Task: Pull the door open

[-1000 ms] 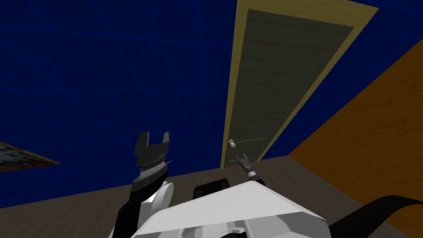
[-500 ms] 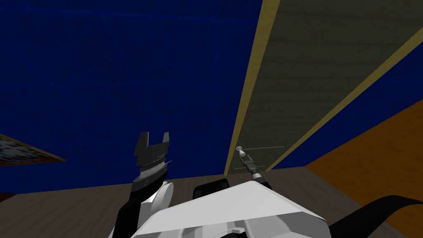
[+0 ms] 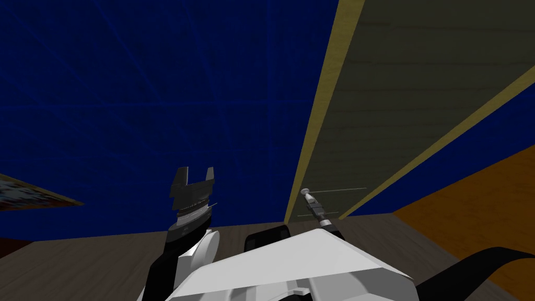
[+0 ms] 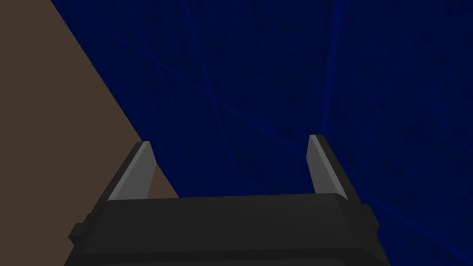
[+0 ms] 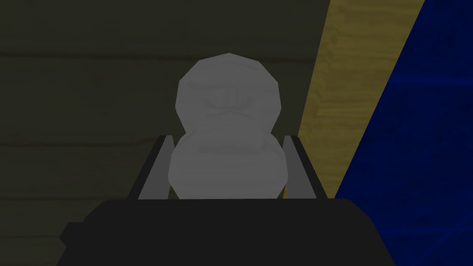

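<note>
Directly ahead, a dark olive-grey door [image 3: 407, 94] with faint horizontal grain takes up the upper right of the head view, slanted along with the whole picture. A yellowish wooden door frame [image 3: 323, 110] borders it on both long sides. A deep blue wall [image 3: 156, 104] covers the upper left and middle of the frame, and an orange wall [image 3: 480, 219] fills the lower right corner. A dark brown floor [image 3: 94, 256] runs across the bottom.

Low on the door, just right of the frame's centre and close to the door frame's left strip, sits a pale grey round knob [image 5: 228, 124]. The right gripper [image 3: 309, 198] reaches up to it from the lower middle of the head view. In the right wrist view its two fingers [image 5: 300, 182] stand on either side of the knob's nearer bulge and press against it, pinching the knob. The knob's rounder part rises beyond the fingertips, in front of the door's face.

The left gripper [image 3: 194, 175] is raised in the lower middle of the head view, left of the door and well apart from it. Its fingers [image 4: 136, 173] are spread wide, with nothing between them.
</note>
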Controlling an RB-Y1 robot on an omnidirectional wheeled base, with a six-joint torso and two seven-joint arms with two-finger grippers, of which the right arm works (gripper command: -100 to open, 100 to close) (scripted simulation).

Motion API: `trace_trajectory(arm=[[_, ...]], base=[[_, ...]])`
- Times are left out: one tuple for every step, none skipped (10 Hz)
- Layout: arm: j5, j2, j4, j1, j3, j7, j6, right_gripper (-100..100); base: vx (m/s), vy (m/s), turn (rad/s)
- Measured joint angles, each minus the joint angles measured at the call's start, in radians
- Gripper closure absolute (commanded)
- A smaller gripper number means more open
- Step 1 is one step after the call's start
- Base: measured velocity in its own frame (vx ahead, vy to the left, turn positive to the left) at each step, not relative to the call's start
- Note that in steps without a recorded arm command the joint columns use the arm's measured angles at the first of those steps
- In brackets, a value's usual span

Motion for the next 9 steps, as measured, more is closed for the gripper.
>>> trace_trajectory(arm=[[0.001, 0.000, 0.001, 0.001, 0.000, 0.000, 0.001, 100], [0.001, 0.001, 0.002, 0.002, 0.000, 0.001, 0.001, 100], [0.001, 0.001, 0.002, 0.002, 0.000, 0.000, 0.001, 100], [-0.010, -0.001, 0.000, 0.004, 0.008, -0.014, 0.004, 100], [-0.020, -0.003, -0.002, 0.005, 0.014, -0.031, 0.005, 100], [-0.033, -0.008, 0.002, 0.002, 0.021, -0.047, 0.005, 100], [-0.047, -0.012, 0.008, -0.001, 0.029, -0.065, 0.003, 100], [-0.060, -0.012, -0.004, 0.006, 0.040, -0.088, 0.006, 100], [-0.075, -0.017, 0.002, 0.003, 0.047, -0.108, 0.003, 100]], base=[[-0.008, 0.000, -0.002], [0.000, 0.000, 0.000], [-0.027, -0.006, 0.045], [-0.038, -0.011, 0.040], [-0.040, -0.009, 0.034], [-0.046, -0.012, 0.043], [-0.052, -0.014, 0.040], [-0.058, -0.004, 0.040], [-0.057, -0.012, 0.045]])
